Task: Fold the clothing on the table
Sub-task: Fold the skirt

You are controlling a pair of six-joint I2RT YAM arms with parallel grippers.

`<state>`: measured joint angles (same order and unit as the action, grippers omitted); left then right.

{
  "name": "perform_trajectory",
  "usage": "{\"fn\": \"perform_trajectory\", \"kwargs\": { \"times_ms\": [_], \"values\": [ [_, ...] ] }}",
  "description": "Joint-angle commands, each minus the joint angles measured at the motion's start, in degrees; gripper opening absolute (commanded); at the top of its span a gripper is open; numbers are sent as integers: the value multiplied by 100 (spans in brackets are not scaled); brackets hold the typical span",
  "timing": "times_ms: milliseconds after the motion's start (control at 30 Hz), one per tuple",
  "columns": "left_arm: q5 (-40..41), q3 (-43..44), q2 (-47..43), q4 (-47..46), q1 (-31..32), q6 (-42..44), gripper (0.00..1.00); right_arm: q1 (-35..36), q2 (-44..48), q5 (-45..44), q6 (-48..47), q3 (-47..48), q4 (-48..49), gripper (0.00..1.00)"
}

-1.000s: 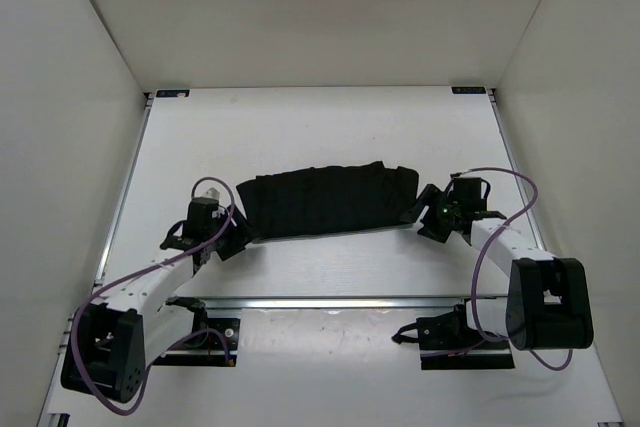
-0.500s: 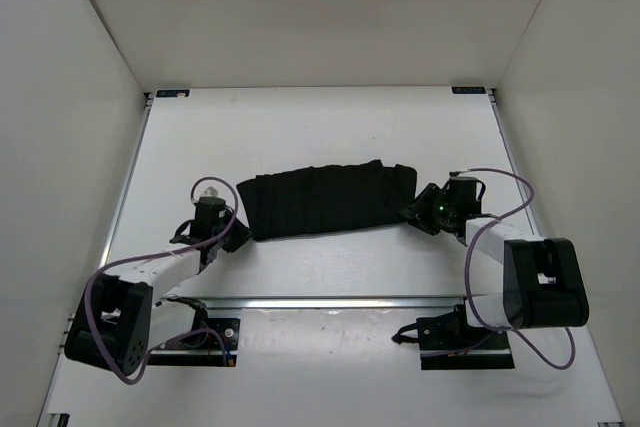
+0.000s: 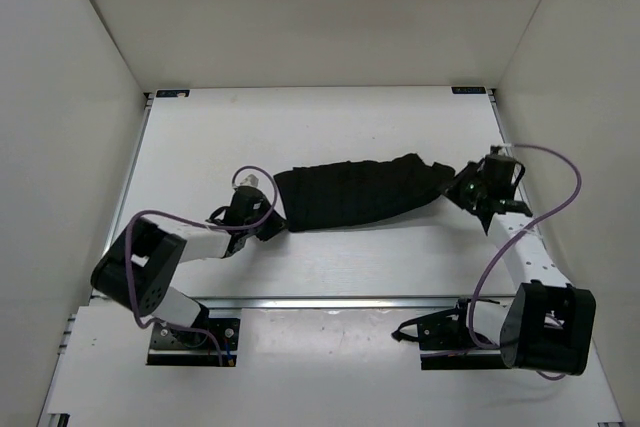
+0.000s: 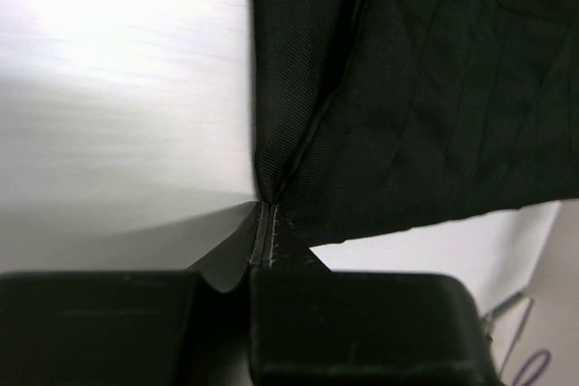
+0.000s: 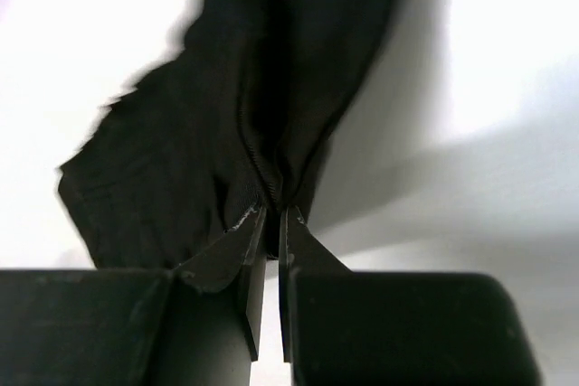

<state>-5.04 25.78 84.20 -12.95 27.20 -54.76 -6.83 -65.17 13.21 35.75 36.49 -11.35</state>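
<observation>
Reaching low, both jaws pinch opposite ends of clothing (image 3: 355,192).

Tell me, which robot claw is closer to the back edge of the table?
Right. The right gripper pinches the right end of the clothing, farther back on the table. The left gripper pinches the left end, nearer the front.
</observation>
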Motion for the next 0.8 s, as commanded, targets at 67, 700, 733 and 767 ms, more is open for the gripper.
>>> {"fn": "perform_trajectory", "kwargs": {
  "times_ms": [67,700,733,767],
  "values": [
    [-76,15,772,-742,505,-395,0,811,-187,-3,-1191,1604,-990,0],
    [-67,-336,817,-1043,585,-474,0,4752,-3449,550,-912,3427,-245,0],
    [-128,-346,817,-1034,567,-413,0,4805,-3528,725,-894,3409,-157,0],
    [-85,-346,791,-1043,576,-465,0,4822,-3634,831,-816,3409,-113,0]
  ]
}}
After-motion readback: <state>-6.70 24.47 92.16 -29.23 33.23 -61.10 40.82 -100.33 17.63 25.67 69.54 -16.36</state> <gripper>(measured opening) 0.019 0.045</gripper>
